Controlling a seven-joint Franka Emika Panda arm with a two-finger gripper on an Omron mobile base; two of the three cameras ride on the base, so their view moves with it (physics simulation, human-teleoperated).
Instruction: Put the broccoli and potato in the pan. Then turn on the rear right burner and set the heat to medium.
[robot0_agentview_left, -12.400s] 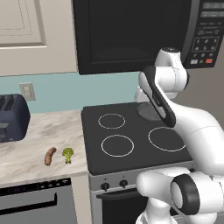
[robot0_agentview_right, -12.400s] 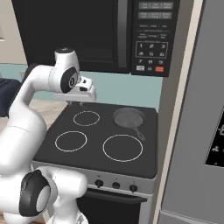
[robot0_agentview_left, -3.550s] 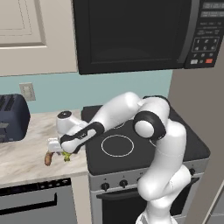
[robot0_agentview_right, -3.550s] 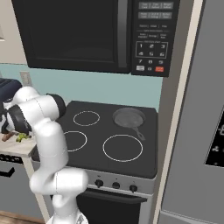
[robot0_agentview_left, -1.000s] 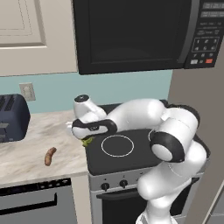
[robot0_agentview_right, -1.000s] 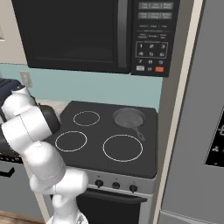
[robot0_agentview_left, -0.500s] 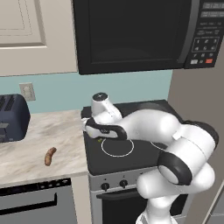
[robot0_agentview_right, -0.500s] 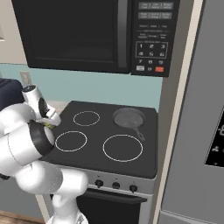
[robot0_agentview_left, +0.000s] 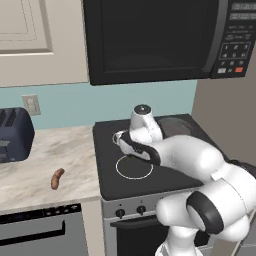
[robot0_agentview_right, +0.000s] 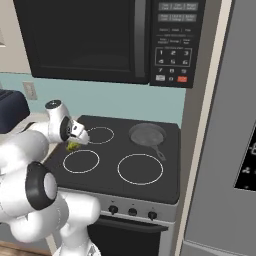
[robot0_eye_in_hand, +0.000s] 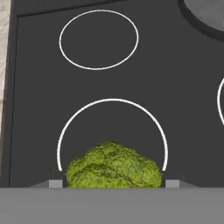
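Note:
My gripper is shut on the broccoli, a yellow-green floret that sits between the two fingertips in the hand view. It hangs above the stove's front left burner ring; a bit of the broccoli peeks out under the hand in the right base view. The gripper shows over the left side of the stove. The pan, round and dark grey, rests on the rear right burner, its handle toward the front; its rim shows at the hand view's top right. The potato lies on the counter left of the stove.
A dark toaster stands at the counter's far left. A black microwave hangs above the stove. Knobs line the stove front. A grey fridge flanks the stove on the right.
The arm has swung right from the counter's edge to over the stove, carrying the broccoli along. The potato has stayed put.

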